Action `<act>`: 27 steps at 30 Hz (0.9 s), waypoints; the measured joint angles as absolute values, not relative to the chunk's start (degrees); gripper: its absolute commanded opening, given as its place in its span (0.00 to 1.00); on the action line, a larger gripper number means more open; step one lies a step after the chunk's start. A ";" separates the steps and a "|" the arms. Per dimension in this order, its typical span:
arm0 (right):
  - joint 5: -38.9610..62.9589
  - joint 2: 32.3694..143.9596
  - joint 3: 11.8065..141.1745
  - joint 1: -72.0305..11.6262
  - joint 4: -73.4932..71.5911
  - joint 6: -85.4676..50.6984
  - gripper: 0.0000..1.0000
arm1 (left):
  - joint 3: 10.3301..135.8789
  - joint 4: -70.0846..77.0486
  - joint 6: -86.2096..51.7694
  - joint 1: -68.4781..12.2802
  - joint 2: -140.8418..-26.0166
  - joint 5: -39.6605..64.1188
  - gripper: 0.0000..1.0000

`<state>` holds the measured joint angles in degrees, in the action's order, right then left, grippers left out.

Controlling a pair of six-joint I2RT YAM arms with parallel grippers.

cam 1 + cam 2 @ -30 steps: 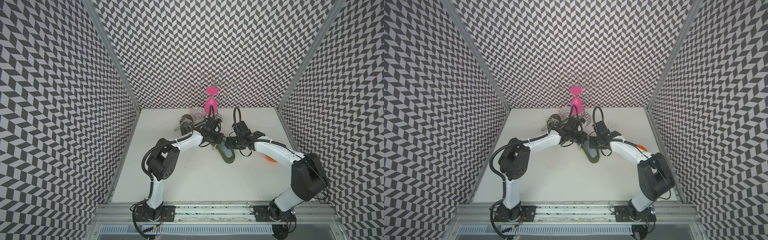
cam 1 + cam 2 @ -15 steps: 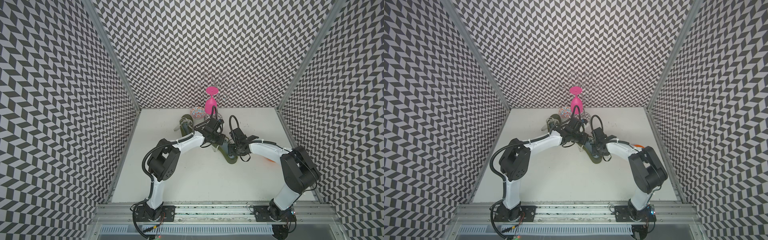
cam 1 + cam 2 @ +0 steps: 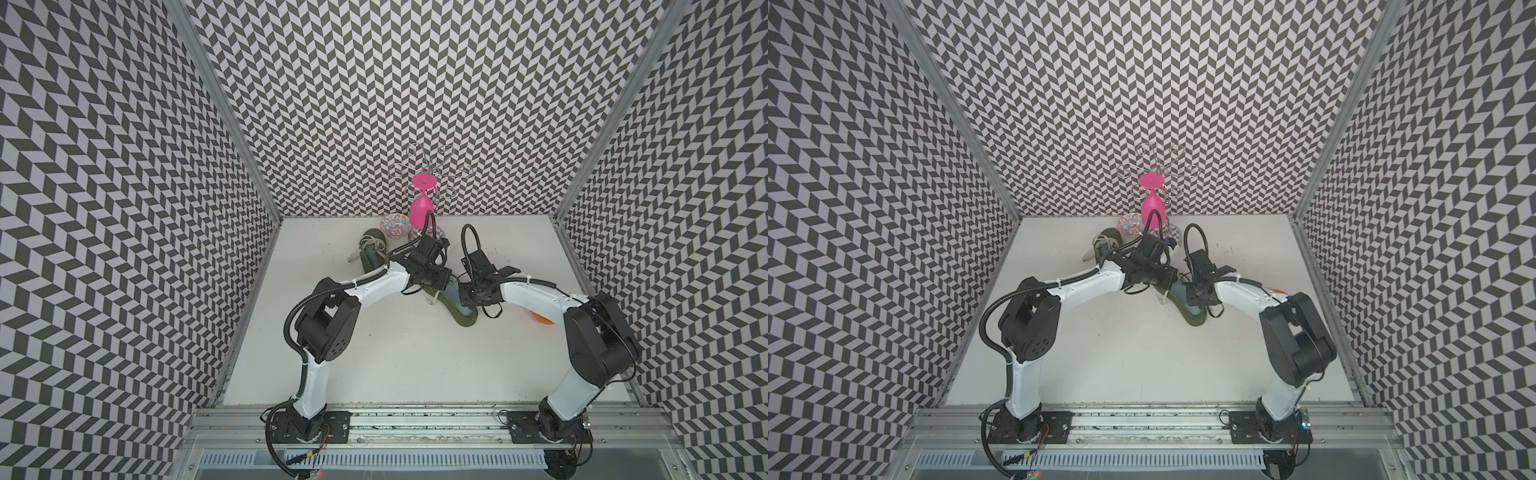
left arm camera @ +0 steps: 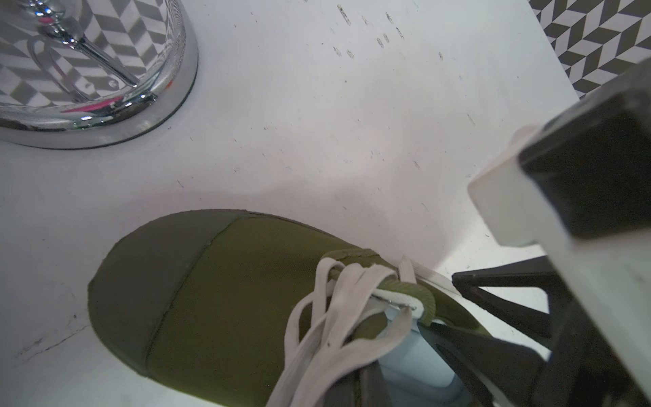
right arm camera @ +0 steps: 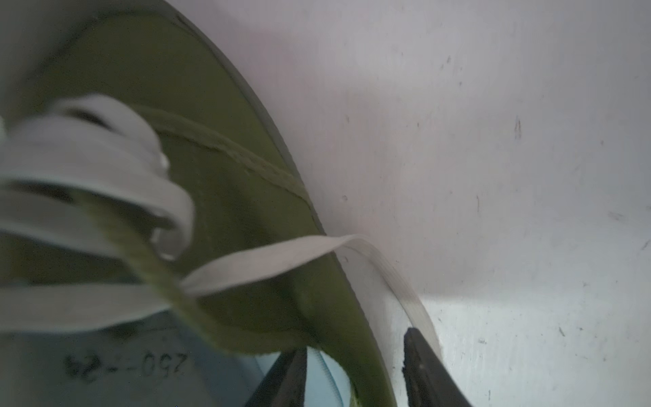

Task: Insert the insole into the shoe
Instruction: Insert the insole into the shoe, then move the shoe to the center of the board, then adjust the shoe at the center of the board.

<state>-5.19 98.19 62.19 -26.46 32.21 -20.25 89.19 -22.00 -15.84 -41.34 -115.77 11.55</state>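
Note:
An olive green shoe (image 3: 465, 320) (image 3: 1196, 320) with white laces lies mid-table between both arms. A pale blue insole (image 3: 451, 295) (image 4: 415, 366) (image 5: 105, 370) lies inside its opening. My left gripper (image 3: 440, 278) (image 4: 355, 387) is shut at the laces and tongue, its dark fingers beside the bunched laces. My right gripper (image 3: 463, 293) (image 5: 355, 377) straddles the shoe's side wall. One of its fingers (image 5: 289, 380) sits inside over the insole and the other finger (image 5: 422, 370) outside on the table. A gap still shows on both sides of the wall.
A second olive shoe (image 3: 370, 257) lies at the back left, beside a patterned bowl (image 3: 394, 225). A pink glass (image 3: 422, 208) hangs on a chrome rack whose base (image 4: 88, 105) stands close behind the shoe. An orange object (image 3: 542, 330) peeks out behind my right arm.
My right gripper's jaws have narrowed around the shoe's side wall, and the right arm came down toward the shoe. The left arm has stayed in place.

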 measured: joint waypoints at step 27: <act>14.04 94.89 52.10 -28.82 18.35 -37.95 0.14 | 85.38 -27.18 -15.73 -31.64 -105.43 7.70 0.67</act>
